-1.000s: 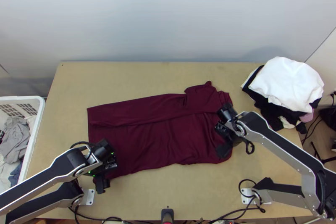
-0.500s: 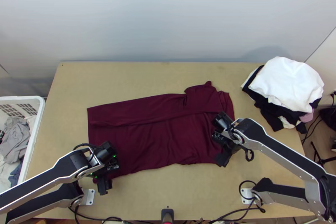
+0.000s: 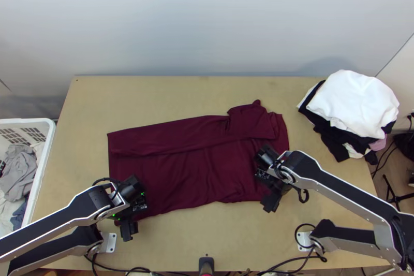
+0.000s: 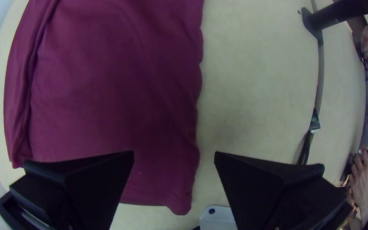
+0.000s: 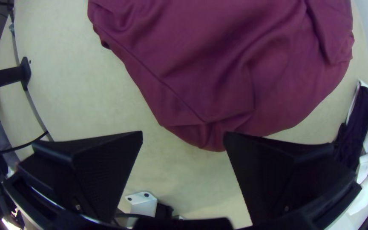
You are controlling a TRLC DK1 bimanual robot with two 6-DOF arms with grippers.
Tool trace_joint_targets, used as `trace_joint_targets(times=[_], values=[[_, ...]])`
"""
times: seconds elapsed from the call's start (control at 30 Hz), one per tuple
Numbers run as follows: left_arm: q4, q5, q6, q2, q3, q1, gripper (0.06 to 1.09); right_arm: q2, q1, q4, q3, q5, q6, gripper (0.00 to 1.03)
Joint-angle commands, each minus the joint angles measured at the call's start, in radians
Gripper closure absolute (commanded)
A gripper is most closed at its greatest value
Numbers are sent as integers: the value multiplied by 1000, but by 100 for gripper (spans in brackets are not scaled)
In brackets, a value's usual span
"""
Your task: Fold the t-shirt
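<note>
In the top view, the t-shirt point(image 3: 181, 177) lies crosswise on the worktop point(image 3: 155, 100), its far side folded inward lengthwise, presumably to narrow it before the near side follows.

In the left wrist view, the left hand point(image 4: 174, 152) is spread apart over the shirt's near hem corner, likely lined up to pinch it.

In the right wrist view, the right hand point(image 5: 183, 133) is also apart, by the near shoulder edge, apparently for a matching lift. No lettering is legible on the fabric.

Soft light casts faint shadows; the wrist views' edges bend darkly.
</note>
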Motion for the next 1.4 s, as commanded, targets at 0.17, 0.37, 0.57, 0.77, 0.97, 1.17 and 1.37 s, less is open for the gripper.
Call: trace_joint_targets(times=[0.17,0.37,0.57,0.77,0.97,1.17,1.37], values=[[3,0,-2,2,-6,-1,17,79,20,59,-20,10,1,16],[13,-1,0,2,-18,0,18,88,19,111,-86,42,7,25],[10,-1,0,-10,-15,3,23,74,17,116,-94,62,13,35],[20,-3,-5,10,-17,3,23,82,19,127,-91,64,24,35],[29,-6,-6,16,-26,8,23,97,19,150,-109,64,24,35],[53,-20,-9,63,-33,9,23,117,23,163,-94,62,24,48],[72,-26,-11,80,-35,11,24,120,22,166,-99,64,24,50]])
